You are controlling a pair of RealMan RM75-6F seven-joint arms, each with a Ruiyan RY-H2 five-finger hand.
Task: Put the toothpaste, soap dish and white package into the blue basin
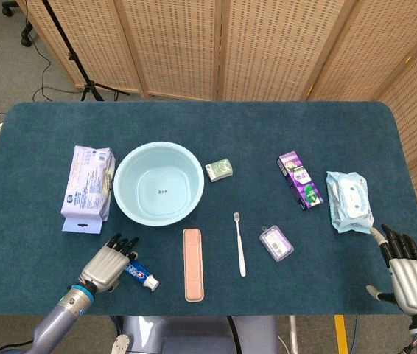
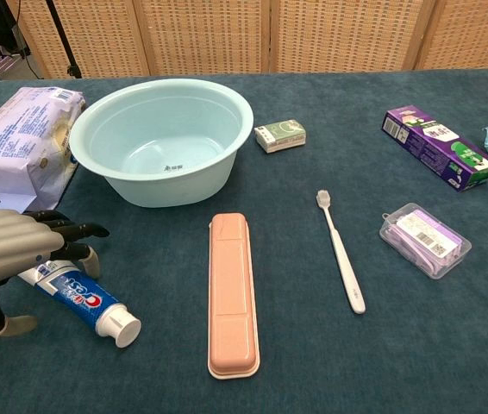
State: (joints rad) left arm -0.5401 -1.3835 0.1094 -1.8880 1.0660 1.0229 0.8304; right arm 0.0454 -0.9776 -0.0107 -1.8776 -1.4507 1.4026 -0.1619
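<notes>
One blue basin (image 1: 158,184), contents none

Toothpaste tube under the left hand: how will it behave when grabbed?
The blue-and-white toothpaste tube looks plump, so it will probably dent under the left hand rather than flop. Its glossy skin may slip. Lying flat with a round white cap, it might pivot or roll slightly if nudged.
</notes>
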